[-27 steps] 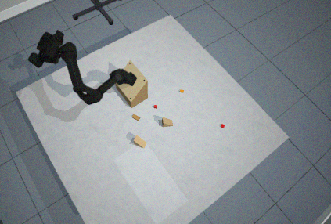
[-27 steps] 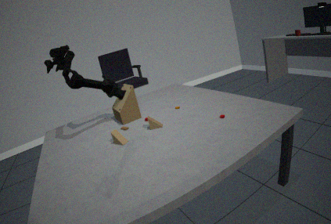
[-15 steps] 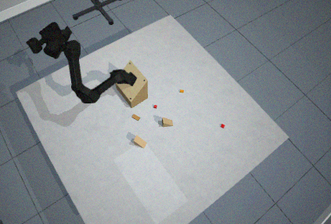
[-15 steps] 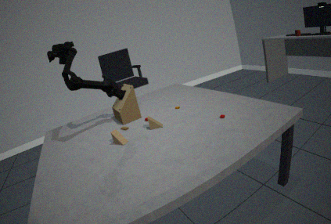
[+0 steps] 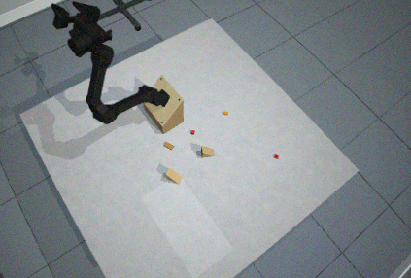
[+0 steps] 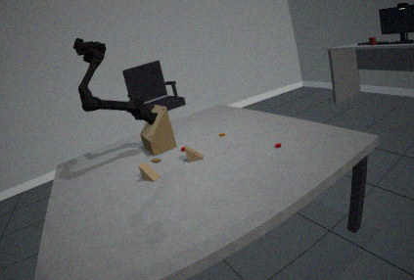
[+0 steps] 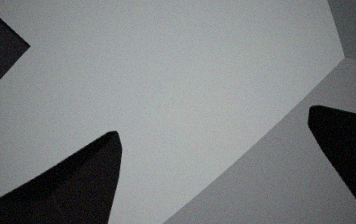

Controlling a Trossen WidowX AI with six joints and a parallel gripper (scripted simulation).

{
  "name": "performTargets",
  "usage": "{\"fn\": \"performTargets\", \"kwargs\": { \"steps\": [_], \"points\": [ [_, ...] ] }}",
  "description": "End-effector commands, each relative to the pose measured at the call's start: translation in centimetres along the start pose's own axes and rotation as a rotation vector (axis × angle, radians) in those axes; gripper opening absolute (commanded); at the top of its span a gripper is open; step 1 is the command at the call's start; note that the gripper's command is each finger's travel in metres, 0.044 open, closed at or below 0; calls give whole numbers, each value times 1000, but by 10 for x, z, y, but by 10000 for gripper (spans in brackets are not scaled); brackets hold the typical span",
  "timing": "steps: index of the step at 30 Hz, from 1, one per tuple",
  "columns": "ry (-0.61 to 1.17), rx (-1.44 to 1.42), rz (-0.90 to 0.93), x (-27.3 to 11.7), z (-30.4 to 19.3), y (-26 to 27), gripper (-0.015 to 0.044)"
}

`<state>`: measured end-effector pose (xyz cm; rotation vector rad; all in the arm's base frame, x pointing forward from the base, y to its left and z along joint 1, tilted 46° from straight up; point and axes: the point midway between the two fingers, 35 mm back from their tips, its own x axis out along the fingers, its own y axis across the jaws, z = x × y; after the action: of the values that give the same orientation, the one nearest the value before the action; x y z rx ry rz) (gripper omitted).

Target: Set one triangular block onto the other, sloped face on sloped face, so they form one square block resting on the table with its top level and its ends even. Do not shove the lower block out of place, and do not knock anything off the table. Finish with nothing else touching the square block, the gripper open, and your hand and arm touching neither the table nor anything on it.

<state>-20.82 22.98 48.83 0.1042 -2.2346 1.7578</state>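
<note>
One tan triangular block [image 5: 207, 152] [image 6: 194, 155] stands on the table [image 5: 294, 194] [image 6: 277, 181], with a triangular end showing in the exterior view. The other tan triangular block [image 5: 174, 175] [image 6: 150, 172] stands apart from it, nearer that camera and to its left, with a broad face showing. The two do not touch. My gripper [image 5: 68, 7] [image 6: 76, 44] [image 7: 215, 128] is wide open and empty. It is raised high, far from both blocks, at the upper left in the top and exterior views. The wrist view shows only walls and a dark corner beyond the fingers, no block.
The arm stands on a wooden wedge base [image 5: 175, 117] [image 6: 163, 139]. A small brown piece [image 5: 168, 145] [image 6: 156, 160] and a red cube [image 5: 192, 132] [image 6: 183, 149] lie near the blocks. An orange piece [image 5: 225, 113] [image 6: 221, 134] and another red cube [image 5: 276, 156] [image 6: 278, 145] lie farther right.
</note>
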Motion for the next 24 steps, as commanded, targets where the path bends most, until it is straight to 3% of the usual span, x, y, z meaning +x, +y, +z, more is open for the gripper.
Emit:
{"fn": "performTargets", "kwargs": {
  "steps": [1, 13, 20, 24],
  "points": [
    [228, 100, 41, -26, -56, 19, 440],
    [896, 320, 87, -163, -173, 61, 440],
    [1264, 494, 52, -266, -200, 81, 440],
    [1403, 544, 31, -306, -202, 87, 440]
  ]
}}
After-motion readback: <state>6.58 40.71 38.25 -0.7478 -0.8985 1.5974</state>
